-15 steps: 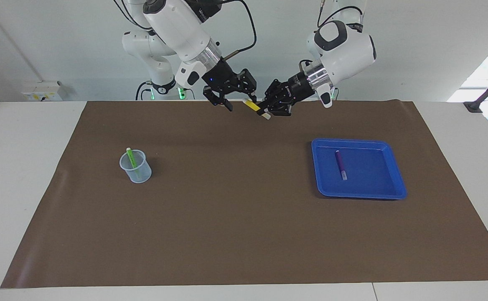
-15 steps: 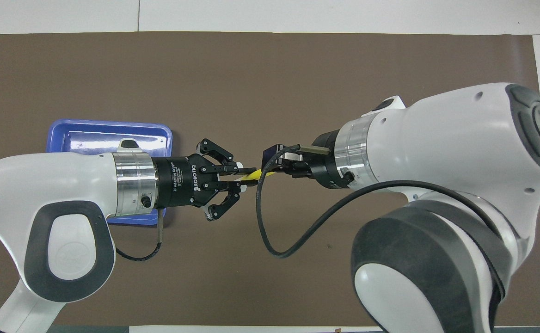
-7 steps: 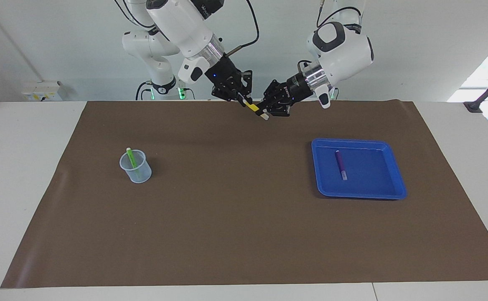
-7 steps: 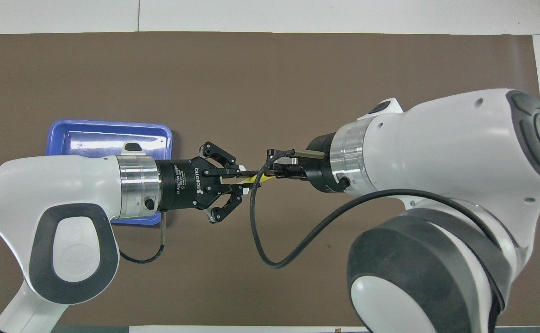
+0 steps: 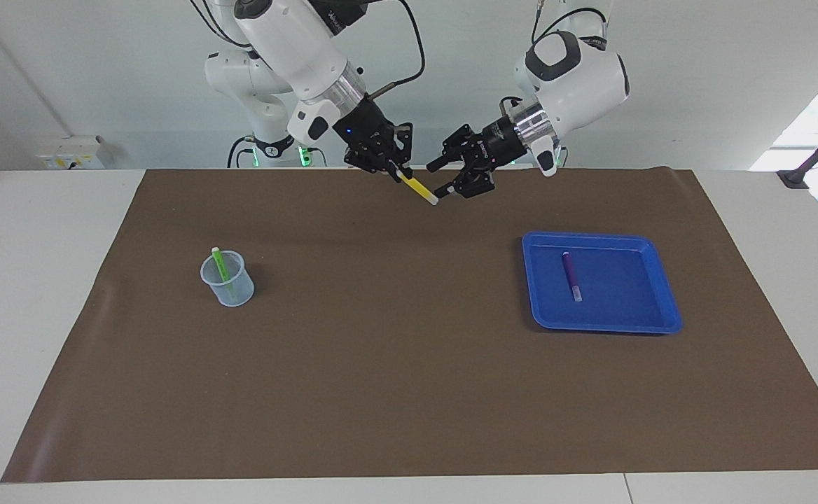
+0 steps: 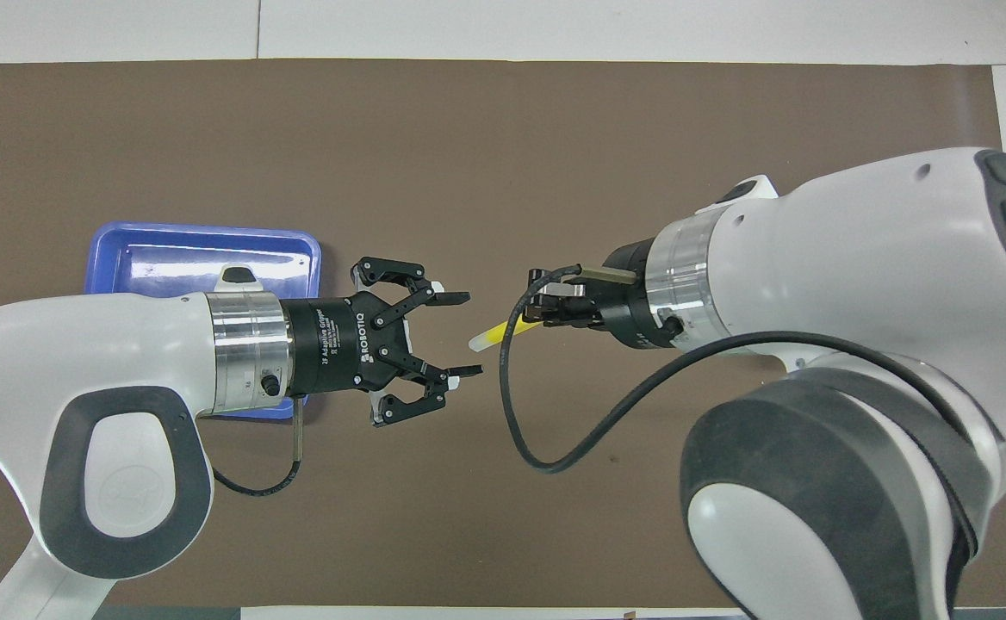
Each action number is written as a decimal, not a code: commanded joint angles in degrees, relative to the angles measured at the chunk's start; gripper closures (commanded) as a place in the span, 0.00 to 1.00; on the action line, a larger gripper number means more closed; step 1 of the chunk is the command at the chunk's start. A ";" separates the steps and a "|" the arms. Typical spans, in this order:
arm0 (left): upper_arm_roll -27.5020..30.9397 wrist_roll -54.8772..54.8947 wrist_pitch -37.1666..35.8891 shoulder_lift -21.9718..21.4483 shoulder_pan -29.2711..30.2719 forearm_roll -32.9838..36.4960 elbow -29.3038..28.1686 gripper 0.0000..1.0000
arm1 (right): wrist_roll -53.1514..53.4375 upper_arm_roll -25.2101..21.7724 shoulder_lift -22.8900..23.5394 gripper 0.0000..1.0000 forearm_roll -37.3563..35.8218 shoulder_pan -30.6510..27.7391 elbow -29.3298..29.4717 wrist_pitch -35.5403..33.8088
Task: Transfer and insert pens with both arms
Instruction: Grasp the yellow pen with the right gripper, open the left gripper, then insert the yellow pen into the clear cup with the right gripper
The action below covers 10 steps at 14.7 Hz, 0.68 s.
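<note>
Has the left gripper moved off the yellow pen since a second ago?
Yes. The left gripper has opened; the yellow pen now hangs from the right gripper alone.

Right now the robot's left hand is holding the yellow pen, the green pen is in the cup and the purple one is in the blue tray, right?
Not quite: the right gripper holds the yellow pen, as the facing view shows. The left gripper is open beside it, holding nothing. The rest is right: the green pen stands in the cup and the purple pen lies in the blue tray.
</note>
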 commanded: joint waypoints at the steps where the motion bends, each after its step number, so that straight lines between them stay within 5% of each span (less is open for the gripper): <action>1: 0.54 1.24 0.48 -1.90 -0.07 5.40 -2.08 0.00 | -0.61 -1.92 -1.53 1.00 -4.89 -0.84 -1.42 -1.31; 7: 0.54 13.18 -1.10 -2.25 2.91 17.37 -3.22 0.00 | -11.82 -9.03 -3.02 1.00 -18.69 -0.92 -4.48 -4.65; 10: 0.54 26.23 -6.43 -2.25 9.66 22.91 -3.66 0.00 | -23.68 -15.61 -4.87 1.00 -22.04 -0.92 -9.14 -3.70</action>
